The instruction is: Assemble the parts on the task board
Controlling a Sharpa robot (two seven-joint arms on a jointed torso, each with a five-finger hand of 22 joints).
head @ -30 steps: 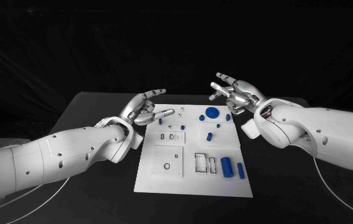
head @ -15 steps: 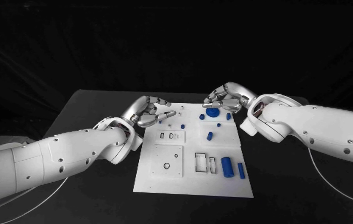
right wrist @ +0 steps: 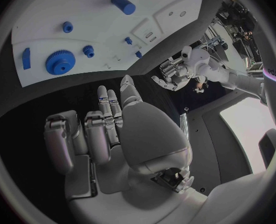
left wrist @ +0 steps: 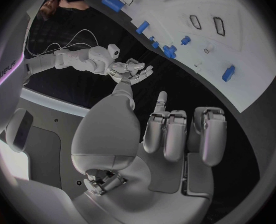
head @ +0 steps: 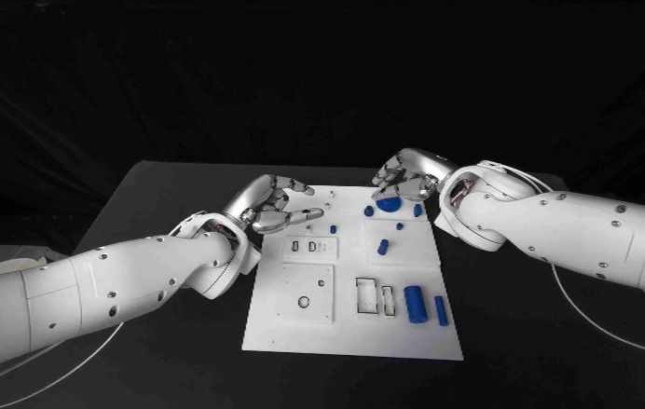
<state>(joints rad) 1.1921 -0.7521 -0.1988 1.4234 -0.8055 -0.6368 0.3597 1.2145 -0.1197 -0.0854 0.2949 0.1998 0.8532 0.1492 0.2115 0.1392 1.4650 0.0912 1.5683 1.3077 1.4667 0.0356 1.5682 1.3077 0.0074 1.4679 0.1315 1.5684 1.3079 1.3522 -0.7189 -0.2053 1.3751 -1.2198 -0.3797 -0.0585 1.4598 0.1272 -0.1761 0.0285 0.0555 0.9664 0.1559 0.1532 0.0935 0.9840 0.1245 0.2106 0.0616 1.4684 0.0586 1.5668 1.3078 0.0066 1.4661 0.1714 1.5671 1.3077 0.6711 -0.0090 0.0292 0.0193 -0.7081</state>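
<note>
task board [head: 303, 320] lying mid-table, carrying small blue parts incl. a blue gear [head: 389, 205] near its far edge | right hand [head: 407, 176] hovering just above the gear, fingers curled, holding nothing | left hand [head: 273, 206] hanging at the board's far-left corner, fingers curled, empty

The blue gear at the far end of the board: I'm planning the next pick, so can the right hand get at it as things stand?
Probably yes. The right hand hovers just beyond the blue gear, holding nothing, and the wrist view shows bare task board round the gear; its nearest part, a small blue peg, stands apart.
</note>
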